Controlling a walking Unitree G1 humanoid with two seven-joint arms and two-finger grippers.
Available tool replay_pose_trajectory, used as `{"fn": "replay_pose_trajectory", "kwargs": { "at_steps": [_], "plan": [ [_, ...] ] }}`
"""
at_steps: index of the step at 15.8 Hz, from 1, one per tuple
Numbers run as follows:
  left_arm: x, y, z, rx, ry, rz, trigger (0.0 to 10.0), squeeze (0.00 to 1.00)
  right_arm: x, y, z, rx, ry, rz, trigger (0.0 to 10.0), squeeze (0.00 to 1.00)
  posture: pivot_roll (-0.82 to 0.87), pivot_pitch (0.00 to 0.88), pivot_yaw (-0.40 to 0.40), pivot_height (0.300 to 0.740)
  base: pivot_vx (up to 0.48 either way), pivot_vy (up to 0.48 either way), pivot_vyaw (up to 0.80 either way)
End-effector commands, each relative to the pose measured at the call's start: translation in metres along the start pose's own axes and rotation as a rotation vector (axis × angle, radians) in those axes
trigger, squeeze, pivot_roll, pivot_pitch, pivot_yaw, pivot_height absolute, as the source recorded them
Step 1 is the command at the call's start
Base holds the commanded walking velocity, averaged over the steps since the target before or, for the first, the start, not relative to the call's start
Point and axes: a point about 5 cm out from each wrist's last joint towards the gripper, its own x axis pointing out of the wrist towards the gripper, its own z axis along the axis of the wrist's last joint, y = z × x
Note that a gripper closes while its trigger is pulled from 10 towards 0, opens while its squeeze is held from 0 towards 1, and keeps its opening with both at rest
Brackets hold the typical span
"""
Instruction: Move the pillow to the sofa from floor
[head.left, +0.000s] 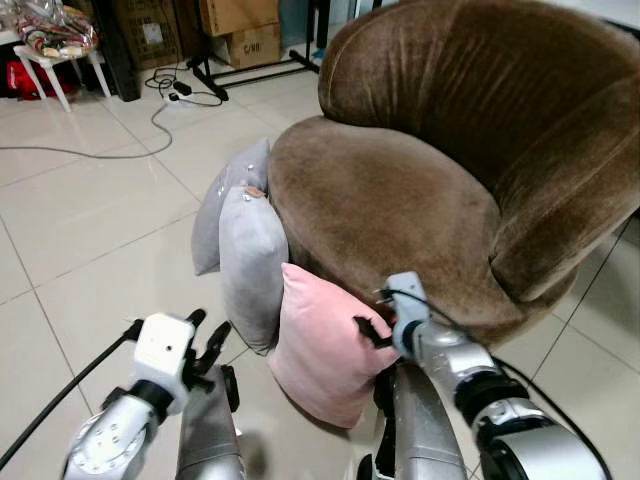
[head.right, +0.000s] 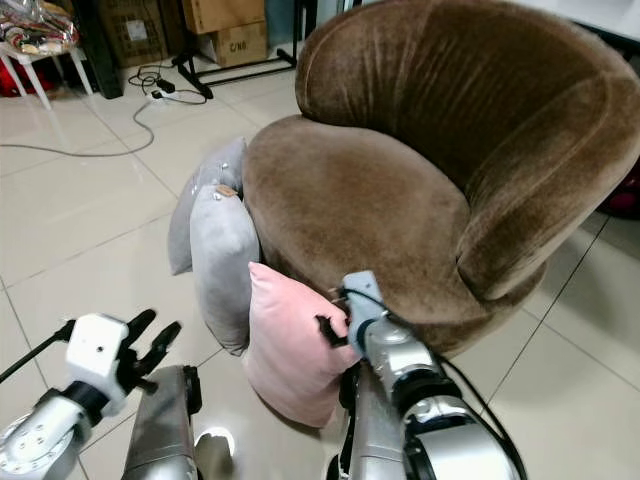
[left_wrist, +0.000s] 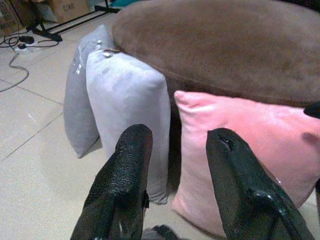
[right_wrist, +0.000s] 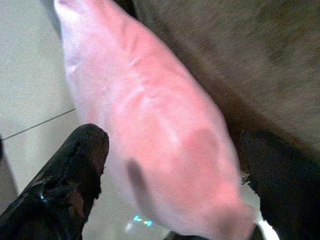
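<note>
Pillow (head.left: 322, 345), pink, is leaning on the sofa (head.left: 400, 200) base as the right tool (right_wrist: 170, 165), fingers apart, is straddling it; closing comes next.

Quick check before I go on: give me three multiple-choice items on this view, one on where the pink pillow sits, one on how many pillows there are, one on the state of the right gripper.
1. Where is the pink pillow?
A. On the sofa seat
B. On the floor, leaning against the sofa's front
C. Under the white table

2. How many pillows lean against the sofa?
A. One
B. Two
C. Three

3. What is the right gripper doing?
A. Open, with a finger on each side of the pink pillow's edge
B. Shut, holding nothing
C. Resting on the sofa seat

Answers: 1 B, its lower corner meets the tiled floor at the sofa base. 2 C, two grey pillows and one pink. 3 A, the right wrist view shows the pillow between the spread fingers.
</note>
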Motion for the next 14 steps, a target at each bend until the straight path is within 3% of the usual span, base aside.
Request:
{"fn": "replay_pose_trajectory", "kwargs": {
  "at_steps": [1,3,6,7,9,12,14],
  "plan": [
    [-0.002,0.001,0.001,0.011,0.007,-0.006,10.0,0.0,0.0,-0.001,0.009,0.014,-0.028,0.005,10.0,1.0,0.08,0.063,-0.073,0.511,0.0,0.0,0.0],
    [-0.022,0.006,0.002,0.029,0.034,-0.003,10.0,0.0,0.005,0.01,0.008,0.017,-0.042,-0.008,10.0,1.0,0.12,0.104,-0.092,0.511,0.0,0.0,0.0],
    [-0.038,0.008,0.01,0.067,0.034,0.004,10.0,0.0,0.006,0.012,0.011,0.064,-0.086,-0.051,10.0,1.0,0.15,0.152,-0.101,0.511,0.0,0.0,0.0],
    [-0.041,0.009,0.013,0.071,0.031,0.004,10.0,0.0,0.006,0.013,0.013,0.061,-0.099,-0.055,10.0,0.0,0.16,0.159,-0.101,0.511,0.0,0.0,0.0],
    [-0.048,0.006,0.023,0.093,0.025,-0.021,10.0,0.0,0.007,0.01,0.011,0.008,-0.086,-0.127,10.0,0.0,0.18,0.194,-0.095,0.511,0.0,0.0,0.0],
    [-0.059,0.005,0.03,0.105,0.037,-0.027,10.0,0.0,0.007,0.011,0.017,0.088,-0.123,-0.151,10.0,0.0,0.2,0.226,-0.089,0.511,0.0,0.0,0.0],
    [-0.067,0.003,0.03,0.105,0.06,-0.027,10.0,0.0,0.009,0.016,0.017,0.051,-0.118,-0.136,10.0,0.0,0.21,0.222,-0.089,0.511,0.0,0.0,0.0]
  ]
}}
